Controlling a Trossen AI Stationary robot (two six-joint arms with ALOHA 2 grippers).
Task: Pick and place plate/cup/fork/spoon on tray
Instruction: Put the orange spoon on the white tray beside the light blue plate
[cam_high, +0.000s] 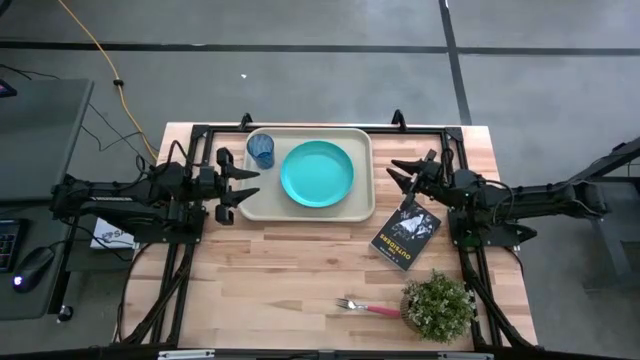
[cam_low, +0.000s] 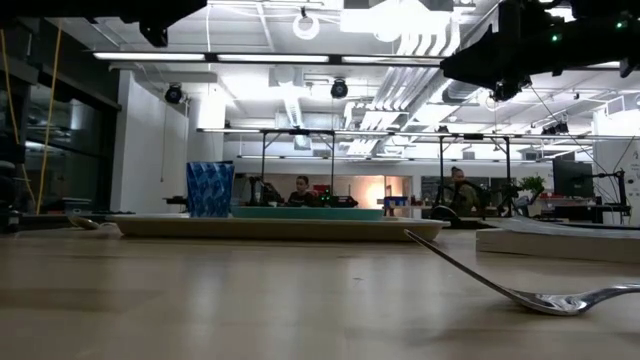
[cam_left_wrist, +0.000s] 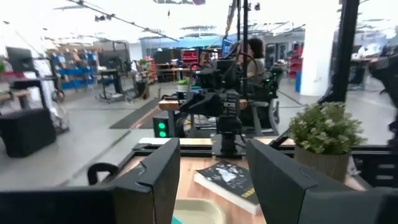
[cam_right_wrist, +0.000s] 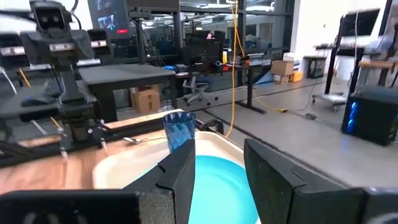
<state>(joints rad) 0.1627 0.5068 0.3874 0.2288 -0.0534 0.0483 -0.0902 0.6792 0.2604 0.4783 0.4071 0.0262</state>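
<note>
Both hands are held partly open and empty: the left hand (cam_high: 243, 190) beside the tray (cam_high: 362, 205), the right hand (cam_high: 398, 176) opposite. The plate (cam_high: 317, 173) and cup (cam_high: 261, 150) are set on it. The fork (cam_high: 368, 307), lying on the desk (cam_high: 280, 280), is judged next and calls for a reach.

turquoise plate (cam_high: 317, 173), blue cup (cam_high: 262, 151), cream tray (cam_high: 262, 205)

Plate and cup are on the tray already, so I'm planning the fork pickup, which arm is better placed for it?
Probably the right. The fork lies on the table's right half beside the plant, nearer the right end effector. The left end effector hovers open at the tray's left edge, farther away.
</note>
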